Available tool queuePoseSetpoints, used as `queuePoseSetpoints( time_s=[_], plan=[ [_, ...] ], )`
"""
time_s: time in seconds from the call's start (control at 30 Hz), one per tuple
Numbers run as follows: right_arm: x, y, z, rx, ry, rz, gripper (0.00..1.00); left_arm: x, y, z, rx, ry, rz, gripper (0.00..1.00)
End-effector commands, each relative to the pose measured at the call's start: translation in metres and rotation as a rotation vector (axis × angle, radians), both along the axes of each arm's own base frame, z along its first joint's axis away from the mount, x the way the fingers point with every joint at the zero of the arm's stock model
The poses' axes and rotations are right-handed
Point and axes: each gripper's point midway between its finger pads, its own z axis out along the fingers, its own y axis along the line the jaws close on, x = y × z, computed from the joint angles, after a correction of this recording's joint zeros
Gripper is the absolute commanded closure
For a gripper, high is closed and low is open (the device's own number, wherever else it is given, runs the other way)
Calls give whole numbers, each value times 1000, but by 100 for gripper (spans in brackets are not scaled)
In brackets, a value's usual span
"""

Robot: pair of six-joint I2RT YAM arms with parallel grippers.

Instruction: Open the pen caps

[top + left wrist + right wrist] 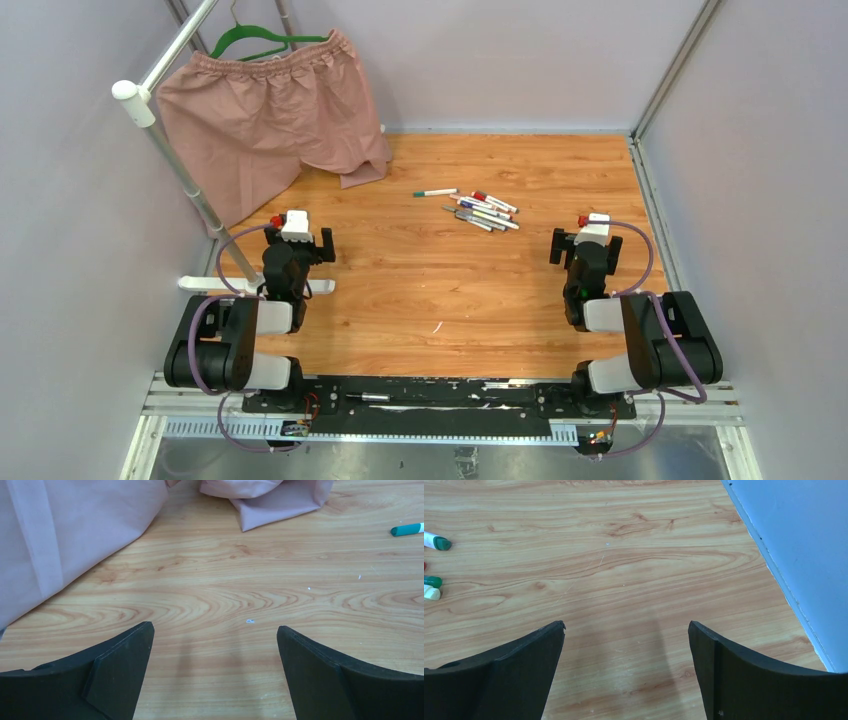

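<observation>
Your pens [482,210] lie in a loose pile toward twelve o'clock on the table [430,290], with their pen caps [443,543] on as far as I can tell. From the pile, the left gripper [215,635] hangs at eight o'clock and the right gripper [626,630] at four, both spread wide and empty, well apart from it. You haven't started yet — next, one arm must pin a barrel while the other pinches its cap.

- Bare tabletop [440,290] is lying open ahead, up to the pens [482,210].
- Pink shorts [270,110] and a rack pole [185,175] are crowding the left gripper's [215,630] left.
- A wall [794,540] is hemming the right gripper's [626,625] right.
</observation>
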Motion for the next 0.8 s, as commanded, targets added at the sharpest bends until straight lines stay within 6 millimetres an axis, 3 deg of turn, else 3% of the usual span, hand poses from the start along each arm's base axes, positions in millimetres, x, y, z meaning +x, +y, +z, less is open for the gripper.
queuePoseSetpoints(
  time_s=[0.0,0.2,0.3,0.4,0.57,0.67,0.77],
  plan=[
    [0,-5,1,8,-2,-16,0,5,2,7,0,-21,10,0],
    [6,-3,16,-31,-8,-6,0,5,1,7,2,-22,3,0],
    [1,-8,34,-20,26,-72,0,5,2,9,5,-31,4,0],
    [-7,-14,63,122,-16,-181,0,11,6,14,-1,13,31,0],
    [5,26,101,355,27,-32,0,33,10,38,96,270,16,0],
    [13,42,105,446,106,4,0,30,4,44,116,459,-53,0],
    [27,89,108,455,178,265,0,25,-4,51,87,585,-105,0]
  ],
)
